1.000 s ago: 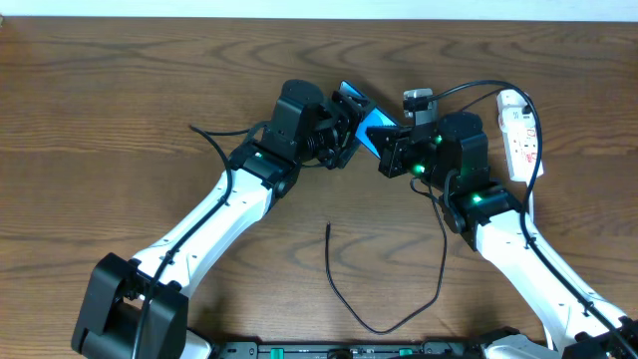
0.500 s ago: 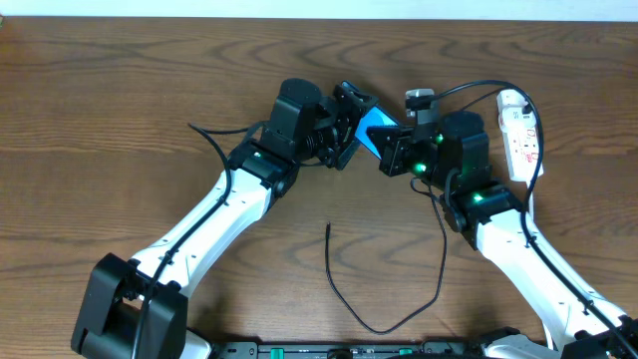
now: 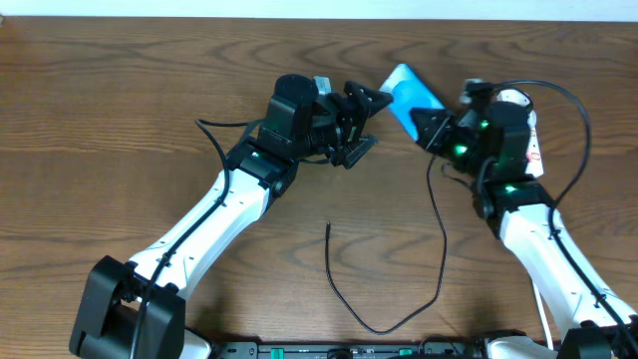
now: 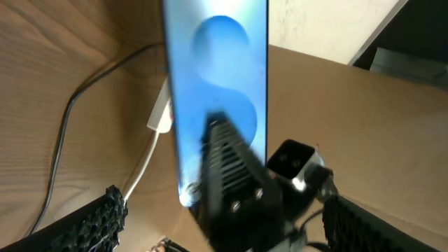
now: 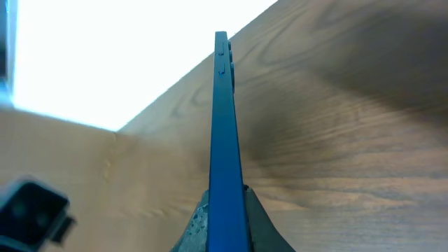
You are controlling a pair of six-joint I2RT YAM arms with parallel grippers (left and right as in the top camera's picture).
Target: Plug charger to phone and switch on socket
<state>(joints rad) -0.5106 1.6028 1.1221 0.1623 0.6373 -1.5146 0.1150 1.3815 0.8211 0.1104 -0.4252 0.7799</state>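
The phone (image 3: 407, 92), with a bright blue screen, is off the table and held by my right gripper (image 3: 427, 122), which is shut on its lower end. In the right wrist view I see the phone edge-on (image 5: 222, 119) between my shut fingers (image 5: 224, 210). My left gripper (image 3: 361, 125) is open just left of the phone and apart from it. In the left wrist view the screen (image 4: 217, 84) faces my open left fingers (image 4: 224, 199). The charger (image 3: 445, 254) lies looped on the table with its free tip at centre front. The socket (image 3: 535, 152) is mostly hidden behind my right arm.
A thick white cord (image 4: 148, 150) and a black cable (image 4: 63, 140) run over the table in front of the phone. Another black cable (image 3: 581, 110) arcs over my right wrist. The wooden table (image 3: 120, 120) reaches the wall at the back.
The phone has moved right and farther back with my right gripper. My left gripper, which was at the phone's other end, now stands open and apart from it.
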